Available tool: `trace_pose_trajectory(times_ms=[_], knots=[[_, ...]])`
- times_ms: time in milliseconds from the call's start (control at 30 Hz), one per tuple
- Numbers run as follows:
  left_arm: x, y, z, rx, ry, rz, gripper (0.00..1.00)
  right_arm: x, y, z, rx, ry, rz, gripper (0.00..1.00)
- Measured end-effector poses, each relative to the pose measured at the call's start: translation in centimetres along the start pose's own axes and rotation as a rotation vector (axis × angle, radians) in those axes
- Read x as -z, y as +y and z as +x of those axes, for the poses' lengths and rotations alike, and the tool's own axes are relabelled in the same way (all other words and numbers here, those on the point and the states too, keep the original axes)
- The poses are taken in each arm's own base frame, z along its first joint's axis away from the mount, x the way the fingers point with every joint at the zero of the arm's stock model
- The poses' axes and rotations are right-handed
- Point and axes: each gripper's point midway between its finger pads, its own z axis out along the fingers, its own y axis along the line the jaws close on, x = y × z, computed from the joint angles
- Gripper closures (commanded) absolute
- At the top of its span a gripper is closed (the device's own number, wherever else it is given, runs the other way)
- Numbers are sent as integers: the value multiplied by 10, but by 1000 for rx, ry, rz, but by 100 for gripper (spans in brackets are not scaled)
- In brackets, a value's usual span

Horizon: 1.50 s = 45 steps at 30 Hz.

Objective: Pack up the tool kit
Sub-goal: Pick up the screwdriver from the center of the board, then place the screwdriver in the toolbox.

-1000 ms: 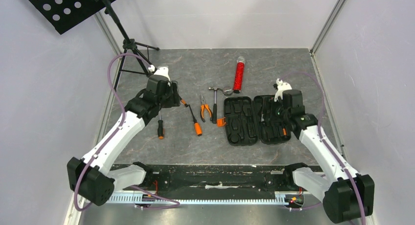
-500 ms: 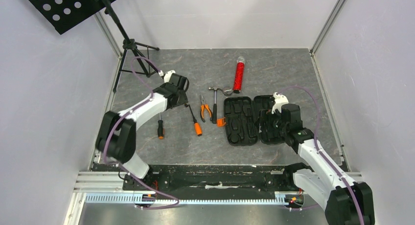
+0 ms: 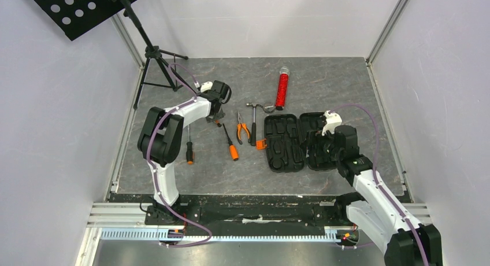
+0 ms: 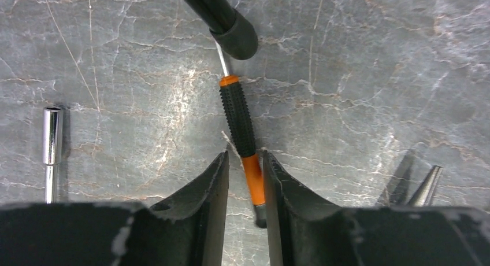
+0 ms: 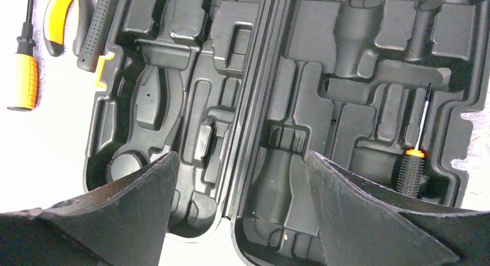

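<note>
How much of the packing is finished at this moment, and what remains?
Done: the case lies open, and one small screwdriver sits in a slot of its right half.
In hand: the left gripper straddles another screwdriver, not yet lifted. The right gripper hangs open over the case.
Left: pliers, hammer, two more screwdrivers, then closing the case.

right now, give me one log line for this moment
left gripper closing, straddling small screwdriver on table | right gripper open over open case | second screwdriver lying in case | pliers, hammer loose
</note>
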Motion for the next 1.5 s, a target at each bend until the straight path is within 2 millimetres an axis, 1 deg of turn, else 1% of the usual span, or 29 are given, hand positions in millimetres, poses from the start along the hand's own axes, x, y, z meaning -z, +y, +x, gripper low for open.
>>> trace_pose_trajectory(times_ms=[100,333,367,467,533,633,667,700,800,900,1000,1100,1167,1233,1367,1500], knots=[[-2,5,7,-17,28,-27,69,0,-1,2,0,2,4,17],[-3,10,9,-21,26,-42,69,1,-1,1,1,-6,5,17],[-2,11,10,-18,21,-38,70,2,-1,0,2,-9,5,17],[2,18,17,-14,22,-25,83,2,-1,1,2,-11,4,17],[9,25,26,-17,36,-17,90,2,-1,3,1,-10,4,17],[21,40,41,-22,62,-4,96,3,1,3,2,-14,-4,17],[25,48,54,-29,92,-4,98,3,2,2,0,-18,-9,17],[29,50,53,-25,89,4,98,4,3,2,0,-21,-14,17],[46,59,67,-19,117,49,98,3,9,-1,-12,-35,-47,17],[69,59,71,6,111,142,98,3,16,0,-29,-48,-87,18],[94,50,65,39,70,267,98,4,25,0,-53,-63,-133,18],[125,35,56,65,6,433,98,6,37,-7,-84,-94,-191,18],[149,20,50,70,-41,557,98,8,46,-14,-104,-119,-231,19],[172,5,48,67,-73,676,98,9,55,-21,-130,-146,-276,20],[217,-27,53,44,-100,896,98,13,75,-34,-183,-194,-365,23],[261,-59,65,26,-98,1088,98,19,95,-47,-233,-236,-453,28]])
